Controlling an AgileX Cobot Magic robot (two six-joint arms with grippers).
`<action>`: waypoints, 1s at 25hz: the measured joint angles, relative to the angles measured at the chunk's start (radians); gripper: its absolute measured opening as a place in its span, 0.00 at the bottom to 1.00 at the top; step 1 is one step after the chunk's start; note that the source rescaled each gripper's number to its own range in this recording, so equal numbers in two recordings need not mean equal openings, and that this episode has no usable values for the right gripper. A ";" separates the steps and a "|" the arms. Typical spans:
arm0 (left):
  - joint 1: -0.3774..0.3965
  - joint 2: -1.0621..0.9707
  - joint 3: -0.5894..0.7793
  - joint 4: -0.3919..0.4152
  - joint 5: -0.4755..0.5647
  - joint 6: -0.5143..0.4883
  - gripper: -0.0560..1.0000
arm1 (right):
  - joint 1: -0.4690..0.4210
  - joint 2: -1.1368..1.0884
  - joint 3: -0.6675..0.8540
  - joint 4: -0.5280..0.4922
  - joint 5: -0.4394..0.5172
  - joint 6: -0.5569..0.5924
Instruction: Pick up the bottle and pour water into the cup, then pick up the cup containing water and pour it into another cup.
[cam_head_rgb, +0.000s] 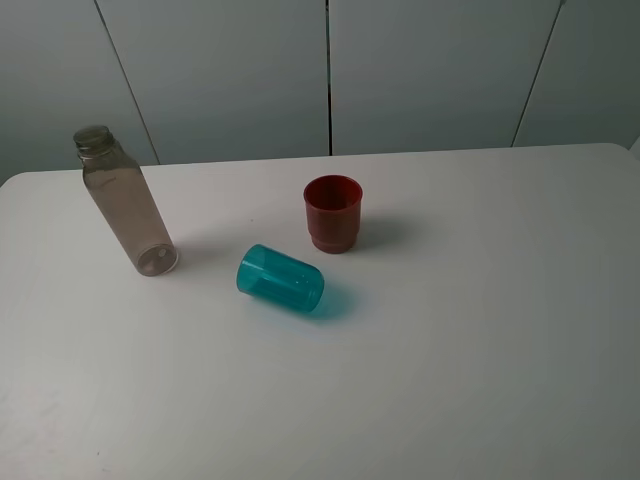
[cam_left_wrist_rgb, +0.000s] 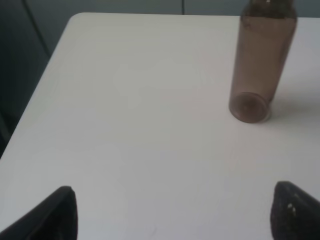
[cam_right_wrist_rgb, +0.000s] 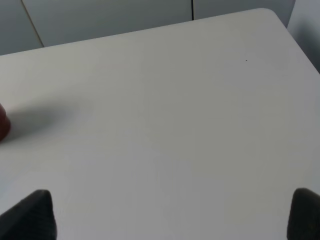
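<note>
The smoky-grey bottle (cam_head_rgb: 124, 203) stands upright at the left of the white table, and the left wrist view shows the bottle (cam_left_wrist_rgb: 260, 65) ahead of my left gripper (cam_left_wrist_rgb: 172, 212). That gripper is open with nothing between its fingertips. The teal-blue cup (cam_head_rgb: 281, 279) lies on its side near the middle of the table. The dark red cup (cam_head_rgb: 332, 213) stands upright just behind it. My right gripper (cam_right_wrist_rgb: 172, 215) is open over bare table, and a sliver of the red cup (cam_right_wrist_rgb: 3, 122) shows at the picture's edge. Neither arm appears in the exterior high view.
The white table (cam_head_rgb: 480, 330) has a rounded far left corner (cam_left_wrist_rgb: 75, 20) and a far right corner (cam_right_wrist_rgb: 270, 15). Grey wall panels (cam_head_rgb: 330, 70) stand behind the table.
</note>
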 joint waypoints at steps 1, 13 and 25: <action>0.020 0.000 0.000 0.000 0.000 0.000 0.93 | 0.000 0.000 0.000 0.000 0.000 0.000; 0.033 0.000 0.000 0.000 0.000 0.000 0.93 | 0.000 0.000 0.000 0.000 0.000 0.000; 0.033 0.000 0.000 0.000 0.000 0.000 0.93 | 0.000 0.000 0.000 0.000 0.000 0.000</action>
